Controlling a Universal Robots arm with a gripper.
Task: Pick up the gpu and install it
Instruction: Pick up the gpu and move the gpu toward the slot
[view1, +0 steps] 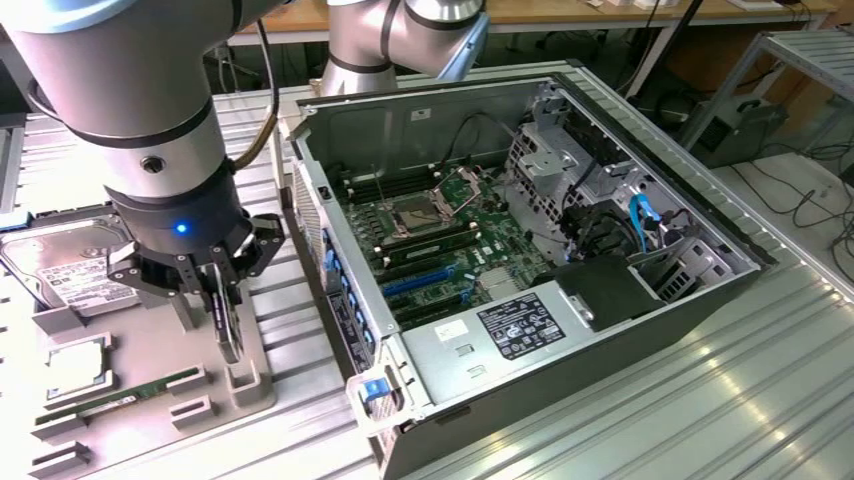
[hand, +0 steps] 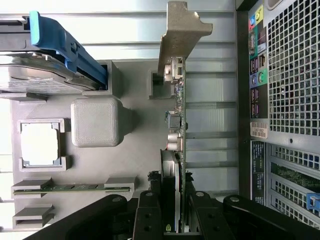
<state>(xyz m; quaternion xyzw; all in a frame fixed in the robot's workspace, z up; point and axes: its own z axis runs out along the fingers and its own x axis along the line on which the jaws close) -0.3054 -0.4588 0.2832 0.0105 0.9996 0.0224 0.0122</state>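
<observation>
Over the metal tabletop we are clenching our hand on the thin green silver-bracketed gpu, a pick-up needing a square hold.

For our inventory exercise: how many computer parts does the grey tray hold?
3: hard drive at the exterior view's left, processor in front of it, memory stick nearest the camera. None seems hidden.

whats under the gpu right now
The gpu hangs on edge above empty holders of the grey tray, so the tray is beneath it. The fingers grip its top edge. Its bottom edge is in the air, clear of the holders.
</observation>
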